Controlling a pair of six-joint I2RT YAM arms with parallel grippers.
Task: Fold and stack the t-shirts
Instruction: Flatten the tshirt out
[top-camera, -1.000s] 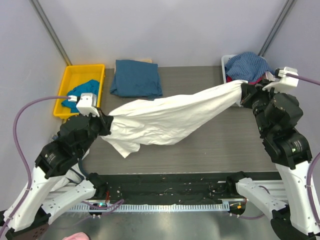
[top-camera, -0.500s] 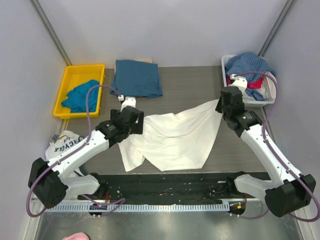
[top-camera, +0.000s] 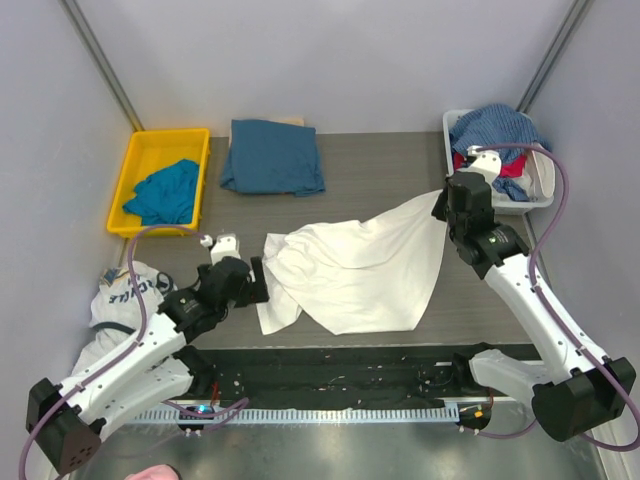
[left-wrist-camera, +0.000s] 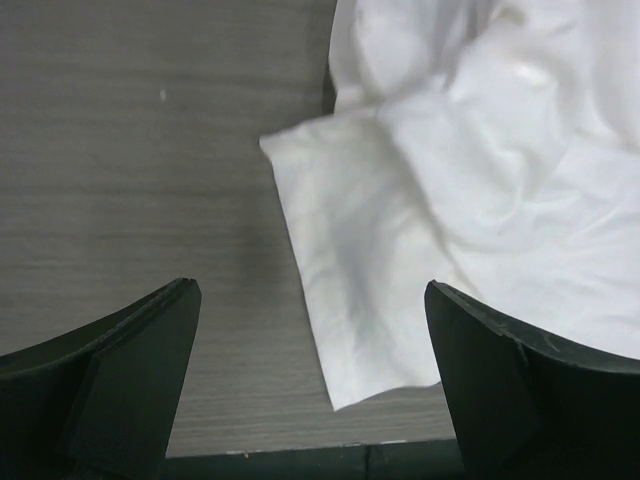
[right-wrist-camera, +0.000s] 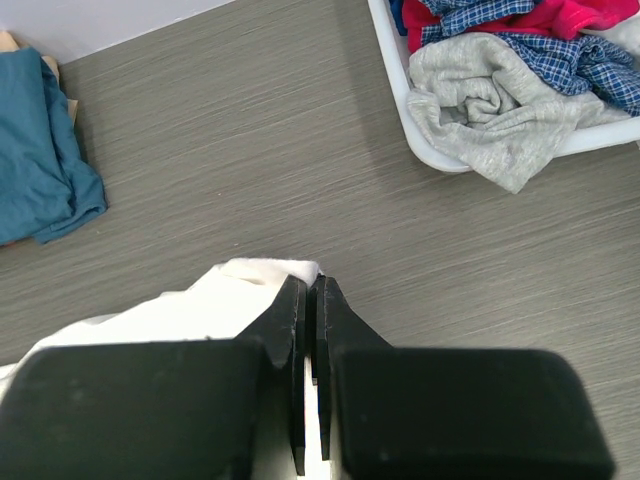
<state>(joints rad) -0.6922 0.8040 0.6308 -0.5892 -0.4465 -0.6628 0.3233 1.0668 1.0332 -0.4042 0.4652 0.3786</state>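
We can make out dark printed letters on the crumpled white bag (top-camera: 125, 290) lying off the table's left edge, but they're too small and creased to read. We find nothing else carrying legible text.

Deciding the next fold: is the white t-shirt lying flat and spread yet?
No. The white t-shirt is bunched and creased, its right corner pinched in the right gripper; the left gripper is open.

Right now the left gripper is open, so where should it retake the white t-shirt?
Take the loose flap of the white t-shirt lying flat between the open left gripper fingers. Come from the bare table side, since the cloth bunches up to the right.
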